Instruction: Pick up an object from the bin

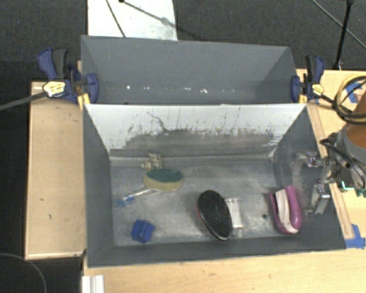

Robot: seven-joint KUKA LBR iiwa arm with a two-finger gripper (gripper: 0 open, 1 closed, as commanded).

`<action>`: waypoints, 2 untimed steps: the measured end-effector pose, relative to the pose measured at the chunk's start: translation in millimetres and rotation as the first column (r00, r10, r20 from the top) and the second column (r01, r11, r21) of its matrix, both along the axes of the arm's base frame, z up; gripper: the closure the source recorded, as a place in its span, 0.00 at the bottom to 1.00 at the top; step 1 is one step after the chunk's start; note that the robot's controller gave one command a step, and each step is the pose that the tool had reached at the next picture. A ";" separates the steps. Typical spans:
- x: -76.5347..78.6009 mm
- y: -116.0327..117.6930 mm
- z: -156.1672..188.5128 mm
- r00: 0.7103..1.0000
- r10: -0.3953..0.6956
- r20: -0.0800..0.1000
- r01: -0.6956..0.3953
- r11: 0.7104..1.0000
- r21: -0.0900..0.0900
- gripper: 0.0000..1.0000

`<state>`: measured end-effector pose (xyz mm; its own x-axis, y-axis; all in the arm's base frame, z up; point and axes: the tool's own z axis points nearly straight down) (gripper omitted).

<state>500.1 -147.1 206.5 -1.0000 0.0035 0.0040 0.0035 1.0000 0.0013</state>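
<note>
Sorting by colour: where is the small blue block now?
Camera view: the blue block lies alone near the front-left corner of the bin, below the green-topped scrubber and left of the black oval brush.

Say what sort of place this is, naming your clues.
Probably a robotics lab's grasping rig: a grey metal bin of loose items, like a black oval brush and blue block, with a robot gripper by its right wall.
</note>
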 end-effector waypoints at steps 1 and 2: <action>29.9 -0.3 -115.7 0.870 0.493 0.001 -0.493 0.870 0.001 0.00; 14.9 10.9 -131.8 0.649 0.760 0.026 -0.761 0.649 0.008 0.00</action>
